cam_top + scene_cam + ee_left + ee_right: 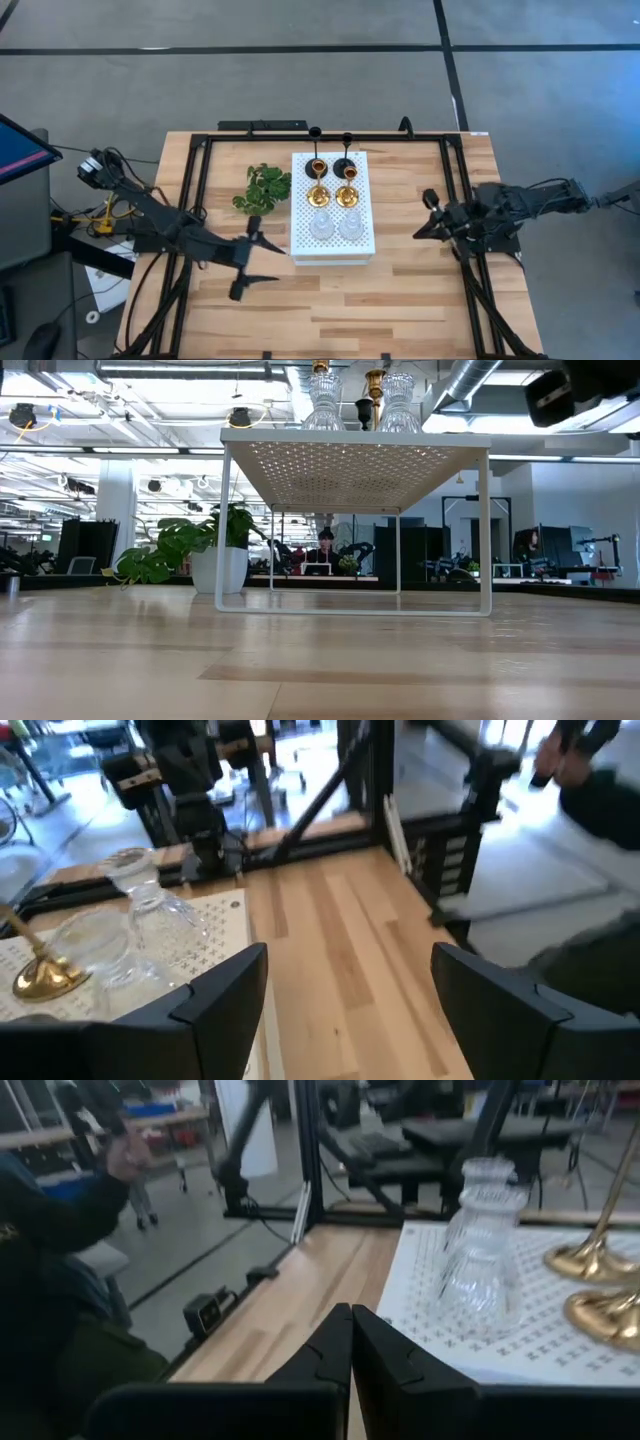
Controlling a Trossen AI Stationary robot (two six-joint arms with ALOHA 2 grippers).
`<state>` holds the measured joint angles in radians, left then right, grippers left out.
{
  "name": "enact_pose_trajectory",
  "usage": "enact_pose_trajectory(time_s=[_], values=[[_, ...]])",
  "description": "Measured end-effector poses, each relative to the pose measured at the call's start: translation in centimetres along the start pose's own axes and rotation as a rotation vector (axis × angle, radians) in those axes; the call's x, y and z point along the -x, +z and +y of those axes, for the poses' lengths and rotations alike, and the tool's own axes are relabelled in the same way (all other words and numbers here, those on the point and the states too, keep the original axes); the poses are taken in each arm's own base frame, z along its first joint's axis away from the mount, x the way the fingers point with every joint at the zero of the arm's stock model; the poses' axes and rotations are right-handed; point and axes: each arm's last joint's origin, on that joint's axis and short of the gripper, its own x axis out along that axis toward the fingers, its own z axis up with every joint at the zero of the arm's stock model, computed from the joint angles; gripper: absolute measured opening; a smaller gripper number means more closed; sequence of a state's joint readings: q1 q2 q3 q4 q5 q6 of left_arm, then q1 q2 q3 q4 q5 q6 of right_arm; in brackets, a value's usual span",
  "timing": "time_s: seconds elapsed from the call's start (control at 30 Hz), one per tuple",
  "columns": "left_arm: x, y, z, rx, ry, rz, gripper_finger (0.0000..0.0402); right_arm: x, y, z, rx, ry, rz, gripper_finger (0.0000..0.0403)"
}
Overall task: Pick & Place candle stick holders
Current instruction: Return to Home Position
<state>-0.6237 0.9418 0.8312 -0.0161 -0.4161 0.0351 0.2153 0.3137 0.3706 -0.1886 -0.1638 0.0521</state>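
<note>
Six candle stick holders stand by their round bases on the white perforated board (300,215). Two black ones (316,165) are at its far end, two gold ones (318,192) in the middle and two clear glass ones (322,225) at the near end. My left gripper (250,258) is open and empty, left of the board's near end. In its wrist view (350,1010) the glass holders (150,905) show beside it. My right gripper (420,217) is shut and empty, right of the board. In its wrist view (350,1345) a glass holder (485,1250) shows ahead.
A green leafy plant stands in a white pot left of the board's far end. The board is a raised stand on thin legs (222,530). Black frame rails (195,190) run along the table's left and right sides. A person (60,1250) is beyond the table's edge.
</note>
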Motion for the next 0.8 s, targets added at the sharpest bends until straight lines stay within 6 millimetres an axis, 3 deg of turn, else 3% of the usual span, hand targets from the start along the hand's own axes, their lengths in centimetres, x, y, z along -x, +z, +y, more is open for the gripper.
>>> enact_pose_trajectory(time_s=[0.47, 0.8], values=[[6.5, -10.2, 1.8, -0.019, -0.156, -0.374, 0.0281, 3.2, 0.2, 0.5, 0.054, 0.006, -0.128, 0.0001], [8.3, -12.7, 2.5, -0.053, -0.143, -0.409, 0.0281, 4.2, -0.3, 0.7, 0.050, 0.007, -0.126, 0.0001]])
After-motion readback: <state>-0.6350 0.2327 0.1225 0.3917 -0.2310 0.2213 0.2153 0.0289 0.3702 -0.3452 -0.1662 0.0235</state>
